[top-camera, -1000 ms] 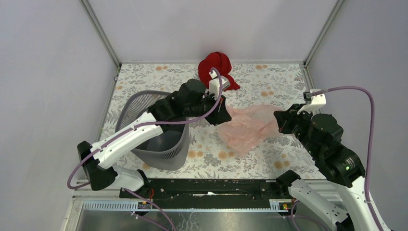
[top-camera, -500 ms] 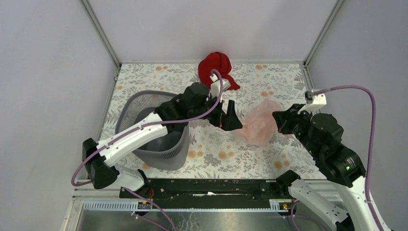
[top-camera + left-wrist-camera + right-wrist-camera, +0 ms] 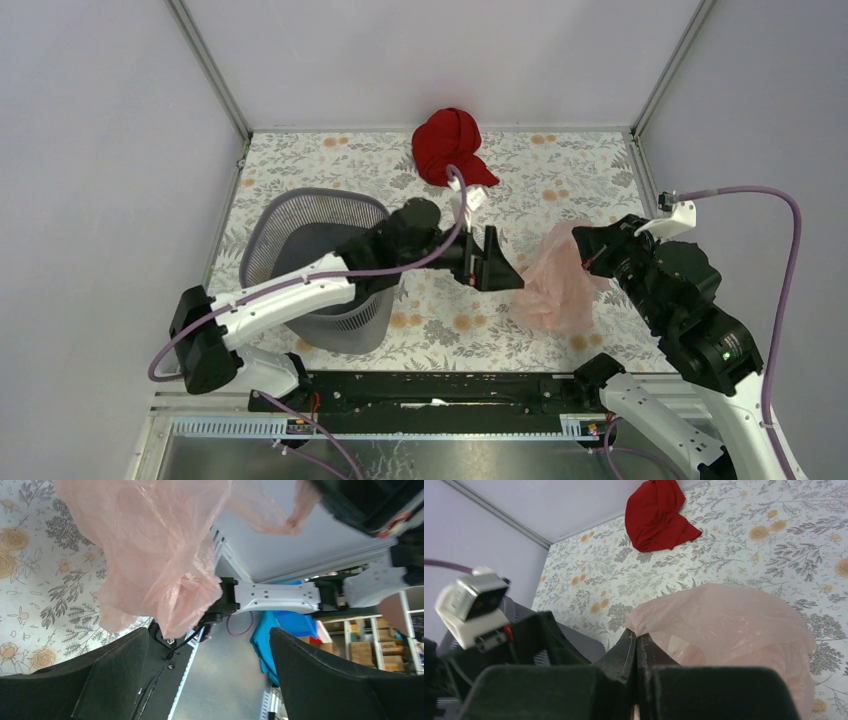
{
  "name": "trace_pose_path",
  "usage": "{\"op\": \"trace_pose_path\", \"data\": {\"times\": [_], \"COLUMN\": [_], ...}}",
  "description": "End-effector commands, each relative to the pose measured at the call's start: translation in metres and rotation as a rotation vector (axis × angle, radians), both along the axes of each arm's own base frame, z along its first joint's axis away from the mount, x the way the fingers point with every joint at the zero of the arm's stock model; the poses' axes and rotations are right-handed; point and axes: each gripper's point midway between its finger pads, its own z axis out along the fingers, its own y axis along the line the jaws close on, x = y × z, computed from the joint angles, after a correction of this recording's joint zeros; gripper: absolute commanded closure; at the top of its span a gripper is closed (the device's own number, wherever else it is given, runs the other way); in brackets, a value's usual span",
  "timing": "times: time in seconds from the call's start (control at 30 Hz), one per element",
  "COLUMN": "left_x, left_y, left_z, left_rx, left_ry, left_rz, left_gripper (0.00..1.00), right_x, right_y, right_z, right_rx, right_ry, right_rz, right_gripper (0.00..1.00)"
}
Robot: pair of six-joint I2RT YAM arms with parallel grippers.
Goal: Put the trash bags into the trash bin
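Observation:
The pale pink filmy trash bag (image 3: pixel 553 288) hangs bunched above the floral table at the right. My right gripper (image 3: pixel 590 257) is shut on its upper edge; in the right wrist view the fingertips (image 3: pixel 636 636) pinch a fold of the bag (image 3: pixel 729 625). My left gripper (image 3: pixel 503 268) stands open just left of the bag, apart from it. In the left wrist view the bag (image 3: pixel 150 555) hangs ahead of the wide-spread fingers (image 3: pixel 90 680), with nothing between them. The grey mesh trash bin (image 3: pixel 268 232) stands upright at the left, under the left arm.
A dark red cloth bundle (image 3: pixel 450 142) lies at the back of the table near the rear wall, seen too in the right wrist view as the red cloth (image 3: pixel 658 515). Grey walls close in the table on three sides. The arm bases sit along the near edge.
My left gripper opened, let go of the bag and reached further right. The right gripper kept hold of the bag; it went from spread out to hanging bunched.

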Motion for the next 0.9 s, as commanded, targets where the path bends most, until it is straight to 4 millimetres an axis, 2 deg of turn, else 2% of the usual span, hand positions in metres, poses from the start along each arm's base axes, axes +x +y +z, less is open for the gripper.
{"op": "trace_pose_path", "data": {"times": [0.0,0.03,0.07,0.1,0.17,0.2,0.3,0.37,0.47,0.6,0.7,0.77,0.83,0.87], "left_x": [0.002,0.002,-0.001,-0.003,-0.008,-0.009,-0.018,-0.023,-0.023,-0.003,0.021,0.040,0.051,0.054], "left_y": [-0.018,-0.015,-0.015,-0.013,-0.010,-0.011,-0.019,-0.026,-0.035,-0.052,-0.056,-0.053,-0.050,-0.049], "left_z": [0.017,0.011,0.021,0.017,0.024,0.027,0.024,0.022,0.019,0.005,-0.008,-0.018,-0.022,-0.020], "left_rx": [-0.013,-0.015,-0.071,-0.113,-0.204,-0.228,-0.222,-0.235,-0.246,-0.173,-0.116,-0.079,-0.060,-0.052], "left_ry": [-0.065,-0.057,-0.047,-0.019,0.029,0.045,0.078,0.102,0.119,0.098,0.078,0.063,0.055,0.041], "left_rz": [0.149,0.199,0.213,0.218,0.222,0.219,0.160,0.130,0.114,0.156,0.218,0.273,0.291,0.294], "left_gripper": [0.14,0.22,0.30,0.35,0.36,0.32,0.09,0.01,0.01,0.03,0.14,0.26,0.46,0.53], "right_x": [0.008,0.009,0.009,0.009,0.011,0.013,0.015,0.016,0.014,0.008,0.002,-0.002,-0.005,-0.007], "right_y": [0.003,0.004,0.004,0.004,0.003,0.003,0.002,0.003,0.004,0.006,0.005,0.002,-0.001,-0.002], "right_z": [0.031,0.035,0.040,0.044,0.053,0.056,0.065,0.069,0.073,0.076,0.078,0.079,0.079,0.078], "right_rx": [0.089,0.100,0.109,0.116,0.128,0.130,0.140,0.147,0.157,0.162,0.158,0.152,0.141,0.130], "right_ry": [-0.073,-0.079,-0.087,-0.095,-0.112,-0.120,-0.138,-0.149,-0.162,-0.174,-0.184,-0.194,-0.203,-0.207], "right_rz": [-0.026,-0.026,-0.026,-0.028,-0.037,-0.043,-0.055,-0.052,-0.038,-0.012,0.004,0.006,0.007,0.009], "right_gripper": [1.00,1.00,1.00,1.00,1.00,1.00,1.00,1.00,1.00,1.00,1.00,1.00,1.00,1.00]}}
